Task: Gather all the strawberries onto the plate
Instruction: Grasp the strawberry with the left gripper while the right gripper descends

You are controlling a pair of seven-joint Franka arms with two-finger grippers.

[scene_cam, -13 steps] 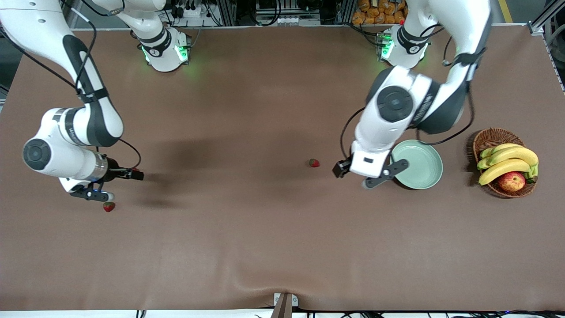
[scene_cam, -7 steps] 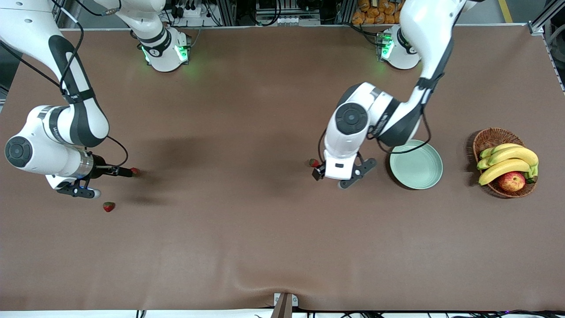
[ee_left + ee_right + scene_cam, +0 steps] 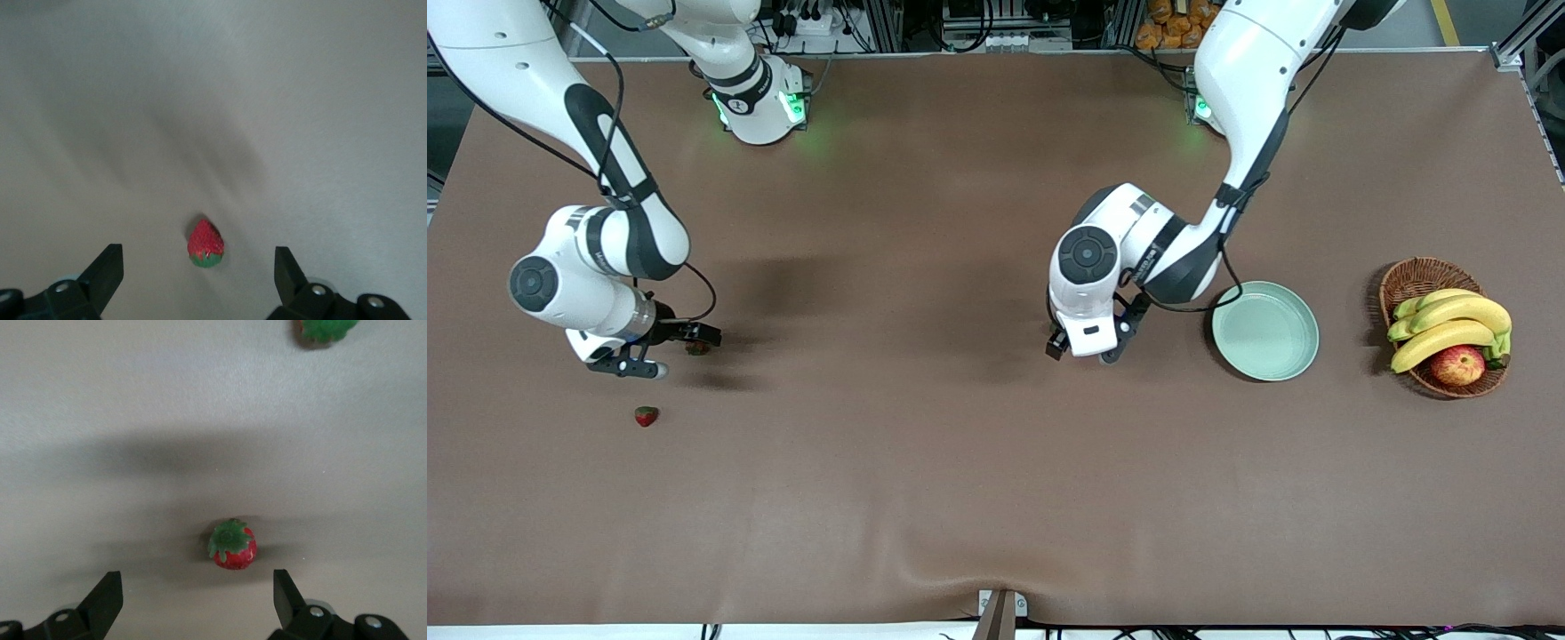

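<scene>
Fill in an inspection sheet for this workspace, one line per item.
Surface: brown table, slight wrinkle at its near edge.
Job's things: three strawberries on the table, none in the mint plate; one under the left end effector, one under the right end effector, one nearer the camera.
Clutter: wicker basket with bananas and apple.
Grippers: both open, low.
Cables: black, along both arms.
Surroundings: equipment by the bases.

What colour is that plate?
Plain pale mint green, no pattern; the plate shows best in the front view.
</scene>
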